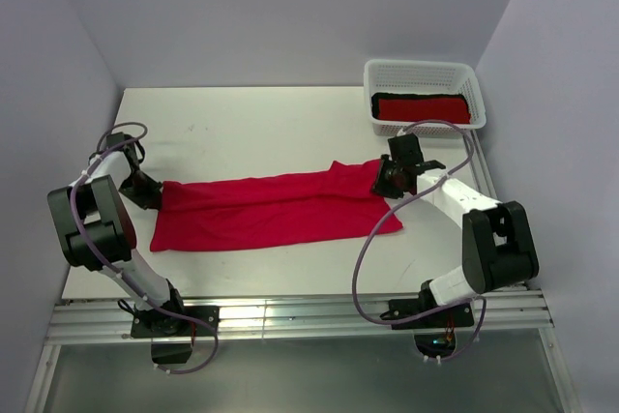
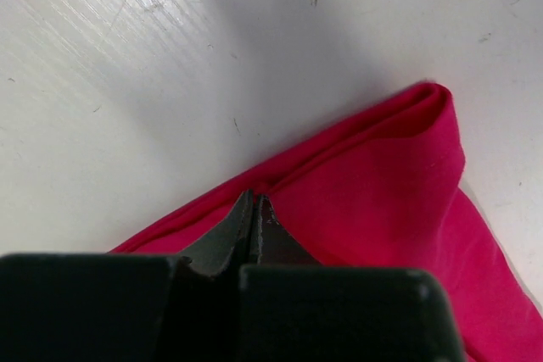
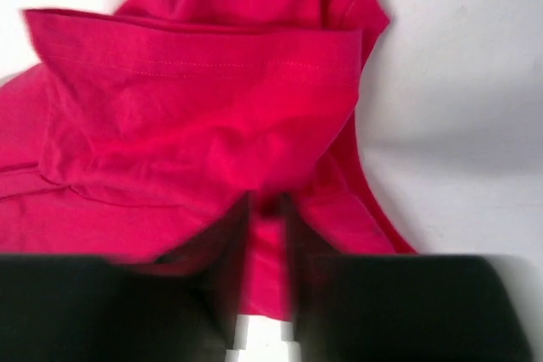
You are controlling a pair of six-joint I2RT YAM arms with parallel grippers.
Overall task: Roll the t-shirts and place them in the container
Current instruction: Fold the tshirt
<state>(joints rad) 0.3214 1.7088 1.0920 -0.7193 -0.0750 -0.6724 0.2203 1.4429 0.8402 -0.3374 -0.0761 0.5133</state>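
Red t-shirt (image 1: 276, 210) lies folded long on the table (image 1: 251, 123), between the 2 arms. The left gripper (image 1: 152, 196) pinches 1 end, jaws tight together. The right gripper (image 1: 390, 179) is at the other end, with its fingers slightly open. This looks like the pulling-flat step. Next, 1 end must curl over to start the roll.

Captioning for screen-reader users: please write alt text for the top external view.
A red t-shirt, folded lengthwise, lies across a white table, the left gripper holding its left end and the right gripper slightly open at its right end. A white lattice basket at the far right corner holds red cloth and black cloth.
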